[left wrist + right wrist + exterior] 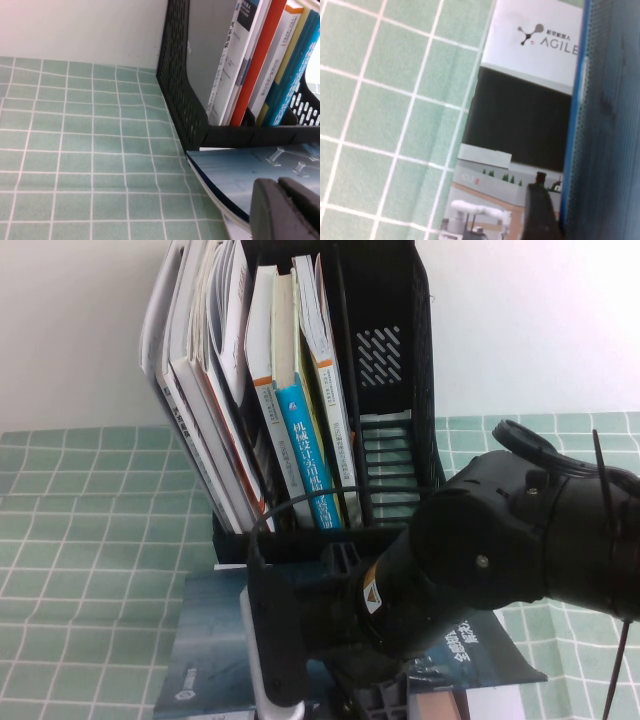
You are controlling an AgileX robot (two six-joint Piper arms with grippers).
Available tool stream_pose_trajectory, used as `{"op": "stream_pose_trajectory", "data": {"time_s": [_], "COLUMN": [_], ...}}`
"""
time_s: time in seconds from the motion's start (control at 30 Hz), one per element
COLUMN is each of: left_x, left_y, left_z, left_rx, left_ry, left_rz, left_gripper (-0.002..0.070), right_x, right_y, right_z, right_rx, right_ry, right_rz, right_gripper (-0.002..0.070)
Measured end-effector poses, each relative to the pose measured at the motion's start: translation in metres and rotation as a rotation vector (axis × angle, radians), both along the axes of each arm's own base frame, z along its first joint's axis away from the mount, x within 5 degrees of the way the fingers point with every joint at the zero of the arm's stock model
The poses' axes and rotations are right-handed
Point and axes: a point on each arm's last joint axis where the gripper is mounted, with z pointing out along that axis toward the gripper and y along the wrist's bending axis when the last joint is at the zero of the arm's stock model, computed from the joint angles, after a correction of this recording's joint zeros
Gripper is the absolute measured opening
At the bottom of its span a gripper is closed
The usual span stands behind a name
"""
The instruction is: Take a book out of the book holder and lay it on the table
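The dark blue book (215, 640) lies nearly flat in front of the black book holder (390, 360), on the green grid table (90, 540). My right arm (480, 560) reaches over it, its gripper at the bottom of the high view. In the right wrist view my right gripper (560, 200) has one finger (540, 210) against the book's blue edge (610, 125); the other finger is hidden behind the cover. My left gripper (287, 210) is shut and empty well above the book's cover (240, 170), near the holder's front corner (180, 90).
Several upright books (300, 440) fill the holder's left compartments; its right compartment (385, 470) holds nothing. A white-grey book with robot photos (520, 125) lies under the blue book and shows at the near edge (470, 705). Bare cloth (75, 150) spreads to the left.
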Motion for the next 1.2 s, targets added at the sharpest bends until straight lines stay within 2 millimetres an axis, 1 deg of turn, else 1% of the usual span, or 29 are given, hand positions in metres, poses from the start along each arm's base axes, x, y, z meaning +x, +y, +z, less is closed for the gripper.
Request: {"op": "stream_pose_trajectory", "data": {"time_s": [0.37,0.47,0.53,0.63,0.77,0.83,0.9,0.97,1.07,1.13,1.2], "left_x": [-0.001,-0.001,-0.002,-0.003,-0.003,-0.004,-0.004,-0.005,-0.005,-0.005,-0.004], "left_y": [-0.001,-0.002,-0.003,-0.004,-0.004,-0.004,-0.005,-0.006,-0.006,-0.006,-0.005], "left_z": [-0.001,-0.002,-0.002,-0.004,-0.005,-0.005,-0.006,-0.006,-0.006,-0.006,-0.006], "left_rx": [-0.012,-0.028,-0.036,-0.042,-0.037,-0.035,-0.033,-0.035,-0.028,-0.013,0.013], "left_ry": [0.014,0.028,0.038,0.058,0.074,0.079,0.088,0.092,0.090,0.084,0.072], "left_rz": [-0.008,-0.020,-0.025,-0.030,-0.035,-0.039,-0.047,-0.056,-0.062,-0.067,-0.067], "left_gripper": [-0.0003,-0.0003,-0.0003,-0.0003,-0.0003,-0.0003,-0.0003,-0.0003,-0.0003,-0.0003,-0.0003], "right_x": [0.004,0.003,0.001,-0.004,-0.013,-0.015,-0.015,-0.011,0.004,0.015,0.021], "right_y": [0.003,0.003,0.001,-0.001,-0.005,-0.007,-0.008,-0.009,-0.015,-0.025,-0.040], "right_z": [0.002,0.002,0.001,-0.001,-0.002,-0.002,0.003,0.013,0.041,0.065,0.087], "right_rx": [0.053,0.050,0.028,-0.008,-0.054,-0.085,-0.107,-0.118,-0.141,-0.184,-0.237], "right_ry": [-0.010,0.008,0.034,0.098,0.192,0.220,0.215,0.163,-0.017,-0.171,-0.299], "right_rz": [-0.078,-0.105,-0.105,-0.102,-0.095,-0.084,-0.069,-0.065,-0.111,-0.171,-0.246], "right_gripper": [0.0408,0.0433,0.0466,0.0493,0.0498,0.0487,0.0456,0.0397,0.0242,0.0115,0.0049]}}
